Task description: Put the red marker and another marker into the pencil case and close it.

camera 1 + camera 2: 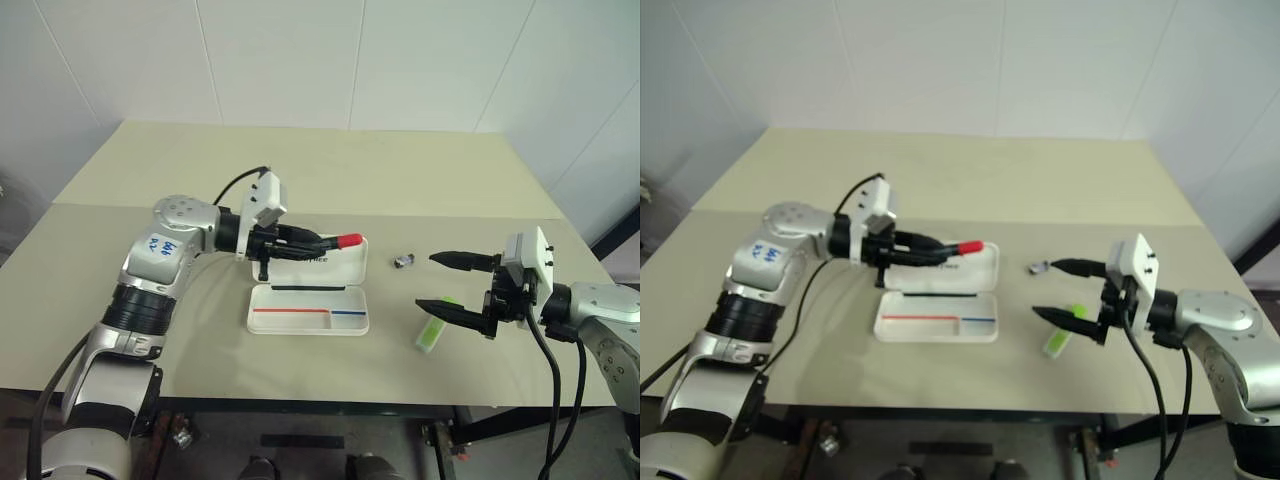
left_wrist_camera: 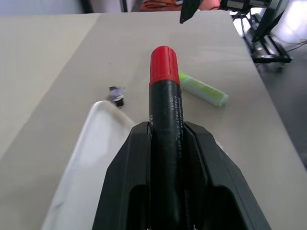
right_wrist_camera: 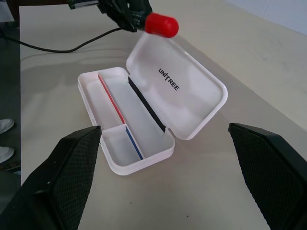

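The white pencil case (image 1: pixel 300 299) lies open at the table's middle, its lid (image 3: pixel 192 96) folded back flat and its tray showing a red and a blue stripe. My left gripper (image 1: pixel 316 243) is shut on the red marker (image 2: pixel 164 100), holding it level above the lid with the red cap (image 1: pixel 350 240) pointing right. The other marker, a light-green highlighter (image 1: pixel 430 331), lies on the table right of the case. My right gripper (image 1: pixel 426 281) hovers just above and beside the highlighter, open, with nothing between its fingers (image 3: pixel 72 167).
A tiny dark object (image 1: pixel 403 261) sits on the table between the case and my right gripper. The beige table (image 1: pixel 330 170) stretches back to a white wall. Its front edge runs close below the case.
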`<act>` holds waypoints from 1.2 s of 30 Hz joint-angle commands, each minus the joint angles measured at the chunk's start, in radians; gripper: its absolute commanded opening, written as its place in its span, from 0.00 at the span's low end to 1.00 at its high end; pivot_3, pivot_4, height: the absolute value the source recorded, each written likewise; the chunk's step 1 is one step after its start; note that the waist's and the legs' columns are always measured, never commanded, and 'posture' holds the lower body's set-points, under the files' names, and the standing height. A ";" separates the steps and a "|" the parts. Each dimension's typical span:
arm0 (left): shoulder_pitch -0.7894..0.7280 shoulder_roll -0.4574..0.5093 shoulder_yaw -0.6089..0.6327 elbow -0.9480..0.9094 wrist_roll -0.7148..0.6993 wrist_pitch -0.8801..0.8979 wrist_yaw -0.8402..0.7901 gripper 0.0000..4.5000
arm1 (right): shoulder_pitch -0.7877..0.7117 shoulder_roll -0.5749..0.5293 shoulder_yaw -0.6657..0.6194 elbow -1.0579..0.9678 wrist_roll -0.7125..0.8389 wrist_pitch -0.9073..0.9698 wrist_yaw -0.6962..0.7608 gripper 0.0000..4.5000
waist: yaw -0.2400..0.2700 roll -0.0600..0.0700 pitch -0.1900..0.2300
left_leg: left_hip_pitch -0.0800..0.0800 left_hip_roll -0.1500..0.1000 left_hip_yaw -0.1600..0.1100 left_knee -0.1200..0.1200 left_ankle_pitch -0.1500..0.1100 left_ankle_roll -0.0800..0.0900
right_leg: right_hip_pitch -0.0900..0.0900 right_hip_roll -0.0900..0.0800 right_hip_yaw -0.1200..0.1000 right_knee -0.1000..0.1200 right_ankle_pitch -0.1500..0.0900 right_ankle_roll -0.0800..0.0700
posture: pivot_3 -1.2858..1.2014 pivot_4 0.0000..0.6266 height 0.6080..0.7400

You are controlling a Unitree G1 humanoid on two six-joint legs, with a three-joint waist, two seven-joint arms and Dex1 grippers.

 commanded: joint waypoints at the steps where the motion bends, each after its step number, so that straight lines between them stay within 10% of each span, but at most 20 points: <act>1: -0.005 -0.017 -0.064 0.056 0.066 -0.064 -0.024 0.14 | 0.029 -0.008 -0.065 -0.065 0.028 0.001 -0.028 1.00 | 0.000 0.000 0.000 | 0.000 0.000 0.000 0.000 0.000 0.000 | 0.000 0.000 0.000 0.000 0.000 0.000 | 0.52 0.24 1.00; 13: -0.025 -0.074 -0.147 0.272 0.232 -0.234 -0.012 0.14 | 0.148 -0.006 -0.143 -0.159 0.054 0.022 -0.098 1.00 | 0.002 0.000 0.000 | -0.001 0.000 0.000 0.000 0.000 0.000 | 0.000 0.000 0.000 -0.001 0.000 0.000 | 0.52 0.24 1.00; 24: -0.013 -0.091 -0.128 0.255 0.230 -0.211 -0.011 0.96 | 0.176 -0.007 -0.157 -0.184 0.066 0.026 -0.130 1.00 | 0.002 0.000 0.000 | 0.000 0.000 0.000 0.000 0.000 0.000 | 0.000 0.000 0.000 0.000 0.000 0.000 | 0.52 0.24 1.00; 36: 0.100 -0.089 0.100 0.089 -0.038 -0.253 -0.120 0.99 | 0.219 0.112 -0.138 -0.331 0.022 0.146 -0.480 1.00 | -0.001 0.000 0.000 | 0.000 0.001 -0.001 0.000 0.000 0.000 | 0.000 0.000 0.000 0.002 0.000 0.000 | 0.52 0.24 1.00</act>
